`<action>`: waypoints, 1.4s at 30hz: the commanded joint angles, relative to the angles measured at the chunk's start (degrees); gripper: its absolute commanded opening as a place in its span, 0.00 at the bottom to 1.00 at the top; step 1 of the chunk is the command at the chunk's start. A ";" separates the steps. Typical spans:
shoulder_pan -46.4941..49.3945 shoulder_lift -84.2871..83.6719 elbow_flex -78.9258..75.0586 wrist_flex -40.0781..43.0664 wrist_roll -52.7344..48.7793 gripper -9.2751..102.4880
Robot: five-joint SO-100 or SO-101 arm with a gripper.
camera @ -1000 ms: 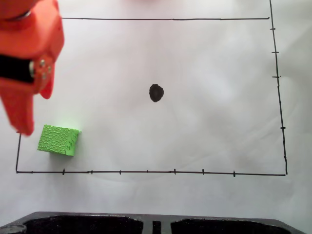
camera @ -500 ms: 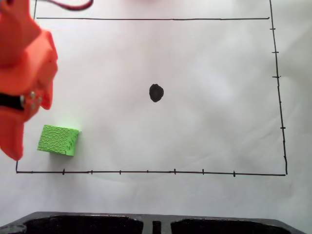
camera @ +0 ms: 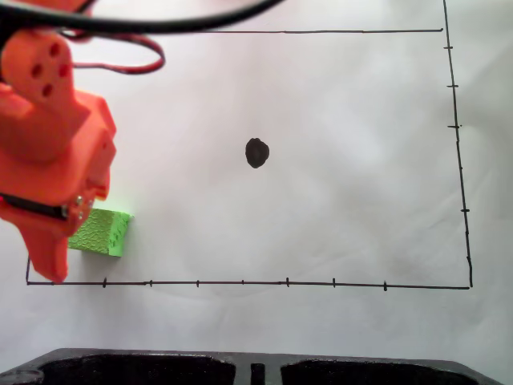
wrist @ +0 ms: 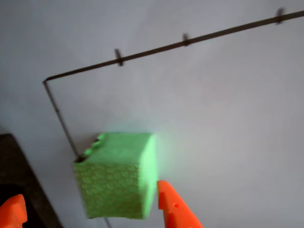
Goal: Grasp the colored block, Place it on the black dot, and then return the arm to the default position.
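The green cube (camera: 106, 232) rests on white paper near the lower left corner of the drawn frame, its left part covered by my orange arm (camera: 52, 144). In the wrist view the cube (wrist: 116, 183) lies between my two orange fingertips, one at the left edge (wrist: 12, 213) and one just right of it (wrist: 173, 209). My gripper (camera: 68, 253) (wrist: 92, 211) is open and straddles the cube, with the fingers spread wider than it. The black dot (camera: 256, 152) sits uncovered in the middle of the paper, well to the right of the cube.
Thin black border lines with ticks (camera: 240, 282) frame the paper. A black moulded base (camera: 160, 367) runs along the bottom edge. Red and black wires (camera: 144, 32) loop across the top left.
The arm has come down and slightly right from the upper left, and now overlaps the cube's left side. Cube and dot have not moved.
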 commanded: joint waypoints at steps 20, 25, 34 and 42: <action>-0.09 -4.48 -2.90 -1.23 -0.44 0.33; 0.18 -4.57 -3.34 -2.11 0.26 0.30; 0.26 -5.19 -4.22 -2.90 -0.88 0.23; -2.11 1.85 -3.25 2.72 0.79 0.22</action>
